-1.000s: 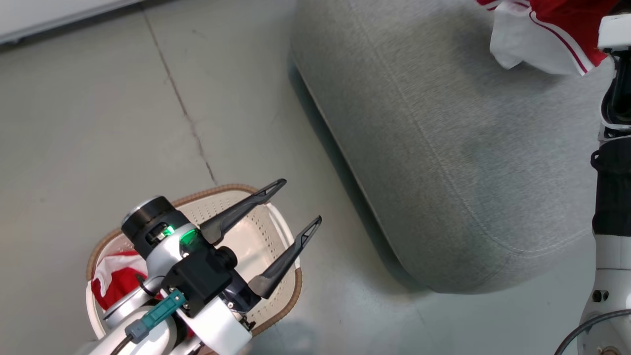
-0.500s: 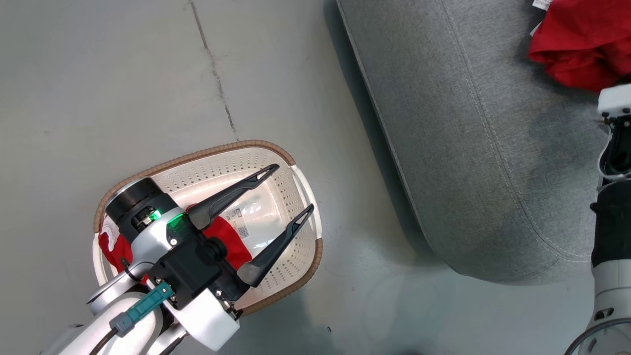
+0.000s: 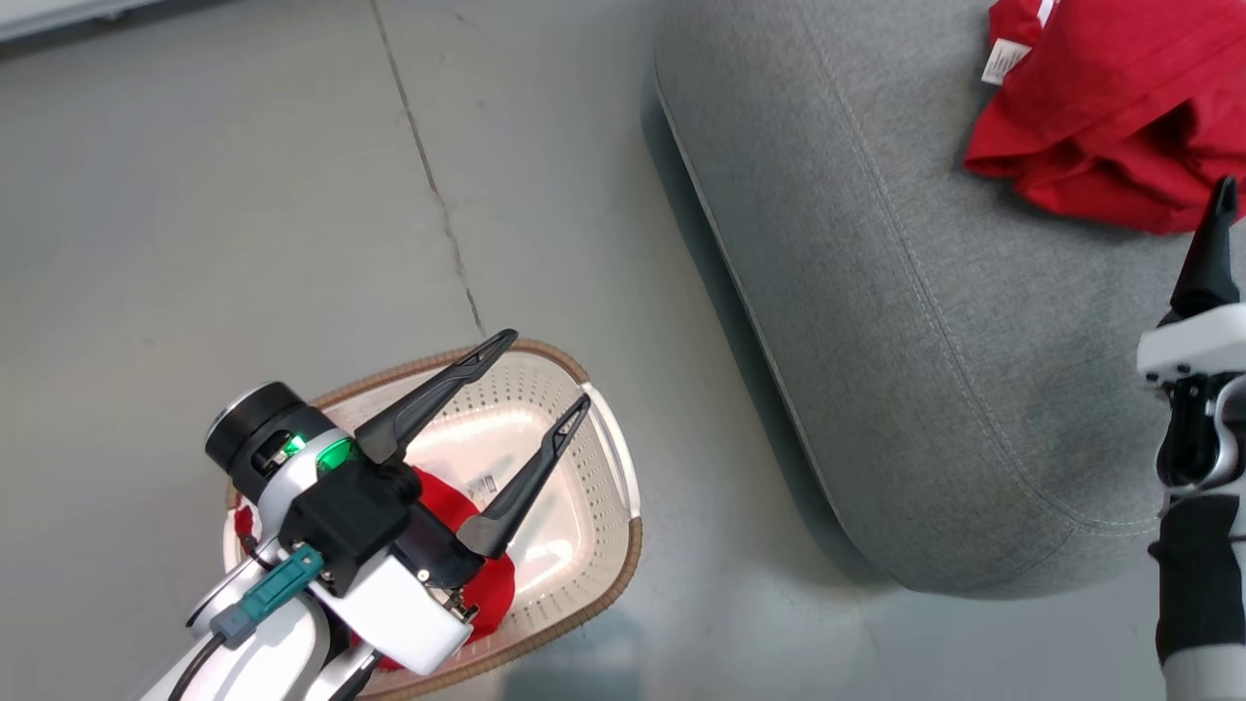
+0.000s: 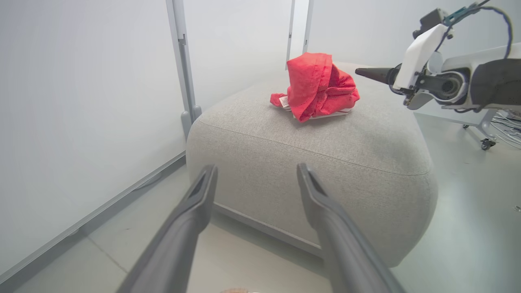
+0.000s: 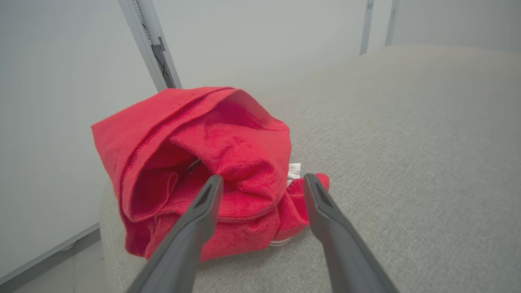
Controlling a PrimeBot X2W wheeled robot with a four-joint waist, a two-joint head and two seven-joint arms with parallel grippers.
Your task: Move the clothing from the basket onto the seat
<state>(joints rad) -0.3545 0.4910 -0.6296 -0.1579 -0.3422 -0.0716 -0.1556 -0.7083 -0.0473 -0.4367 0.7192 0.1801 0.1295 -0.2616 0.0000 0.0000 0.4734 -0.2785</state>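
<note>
The left gripper (image 3: 547, 368) has its two dark fingers spread wide and grips nothing. It hangs above the basket (image 3: 608, 487) with its fingers pointing toward the seat (image 3: 925, 321). The basket rests on the grey floor (image 3: 243, 243), near the rounded corner of the seat but apart from it. A red garment (image 3: 453, 511) lies in the basket, partly hidden under the left wrist, and a label sticker (image 3: 484, 484) shows on the basket bottom beside it. The right gripper (image 5: 263, 178) is likewise spread wide, with nothing held between its fingers. Its fingertips sit close to a second red garment (image 5: 211, 162), which lies crumpled on top of the seat. White trim (image 5: 294, 170) shows at the edge of this garment. Whether the fingertips touch the fabric cannot be told.
</note>
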